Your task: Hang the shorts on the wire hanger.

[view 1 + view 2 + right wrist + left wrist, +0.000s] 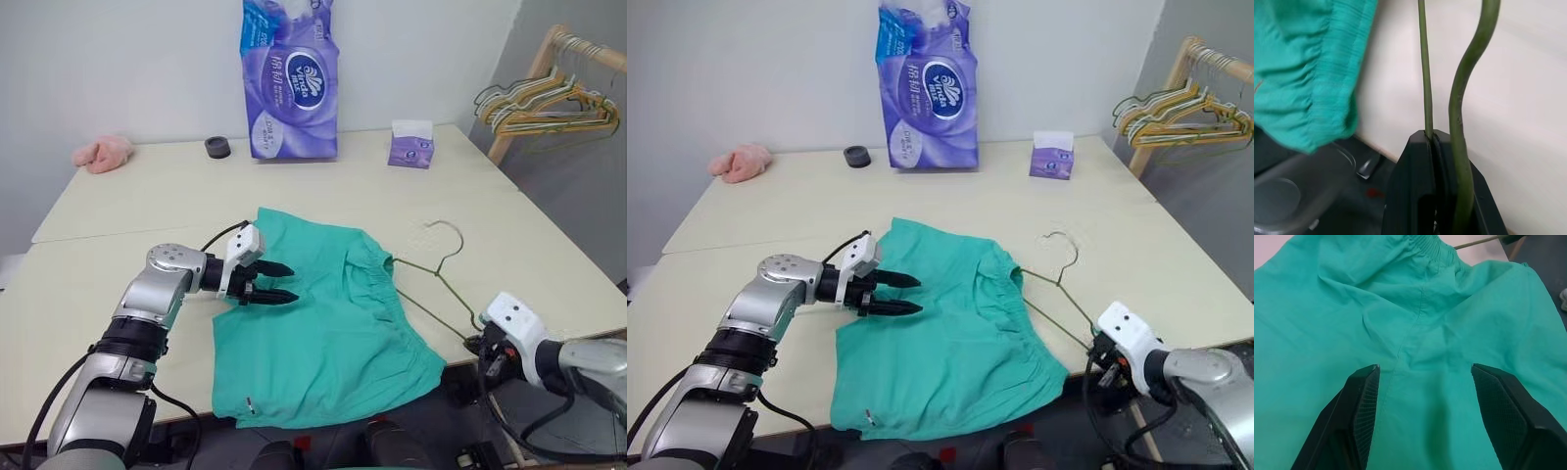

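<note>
Shorts (328, 328) lie flat on the worktop (147, 196); left gripper (276, 282) hovers over them, fingers apart. Right gripper (477, 345) fingers clamped on the wire hanger (436, 284).

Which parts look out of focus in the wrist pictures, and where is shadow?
Right wrist view: the shorts and the hanger wire are soft, being close to the lens. Left wrist view: the left tool throws a dim shadow on the cloth between its fingers.
</note>
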